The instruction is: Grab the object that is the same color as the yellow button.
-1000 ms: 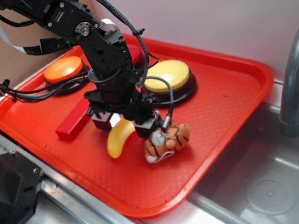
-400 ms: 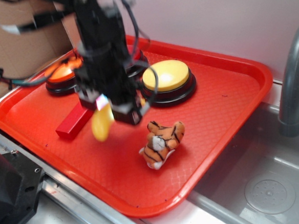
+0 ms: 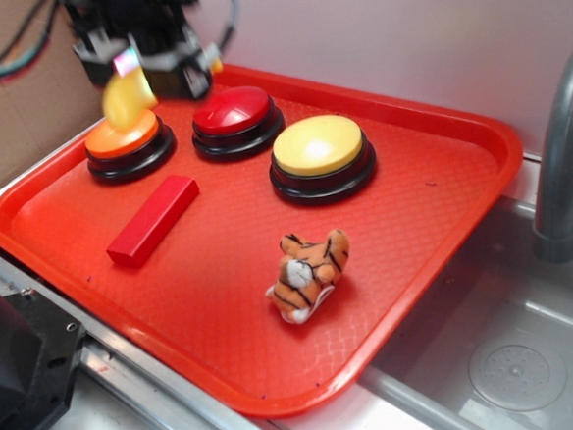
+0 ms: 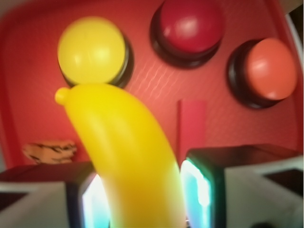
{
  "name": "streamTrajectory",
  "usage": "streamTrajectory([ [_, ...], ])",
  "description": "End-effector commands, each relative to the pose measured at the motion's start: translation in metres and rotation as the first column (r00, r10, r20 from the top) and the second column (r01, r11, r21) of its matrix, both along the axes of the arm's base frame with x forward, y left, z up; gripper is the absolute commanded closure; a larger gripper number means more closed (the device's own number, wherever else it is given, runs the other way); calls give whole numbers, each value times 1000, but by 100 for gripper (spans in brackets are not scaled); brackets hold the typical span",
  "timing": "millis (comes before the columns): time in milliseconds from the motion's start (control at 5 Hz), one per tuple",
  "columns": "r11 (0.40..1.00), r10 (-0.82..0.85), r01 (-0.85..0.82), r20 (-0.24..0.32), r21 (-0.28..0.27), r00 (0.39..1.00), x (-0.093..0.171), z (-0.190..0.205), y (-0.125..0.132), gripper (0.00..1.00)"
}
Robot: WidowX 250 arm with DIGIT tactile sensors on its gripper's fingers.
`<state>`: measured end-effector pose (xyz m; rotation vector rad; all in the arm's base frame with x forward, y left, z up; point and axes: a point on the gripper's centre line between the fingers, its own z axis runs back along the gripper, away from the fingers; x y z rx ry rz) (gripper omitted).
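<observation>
Gripper [image 3: 139, 73] clamps the banana [image 3: 126, 96] between both jaws, long axis hanging below them, lifted clear above the tray [image 3: 478, 142], in line with the orange button [image 3: 124, 136] only in the exterior view.

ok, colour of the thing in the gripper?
Yellow banana; clearest in the wrist view.

Glossy smooth plastic banana [image 4: 128, 156]; textured red plastic tray [image 3: 432, 180]; fuzzy cloth tiger [image 3: 308, 275].

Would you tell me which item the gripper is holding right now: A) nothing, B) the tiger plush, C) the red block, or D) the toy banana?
D: the toy banana sits clamped between the fingers of the gripper, lifted above the tray.
</observation>
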<state>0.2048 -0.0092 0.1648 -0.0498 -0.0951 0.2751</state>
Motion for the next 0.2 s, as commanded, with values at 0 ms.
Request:
streamTrajectory([
  [0,993,107,-104,50,-46,993,1,21,23,100],
])
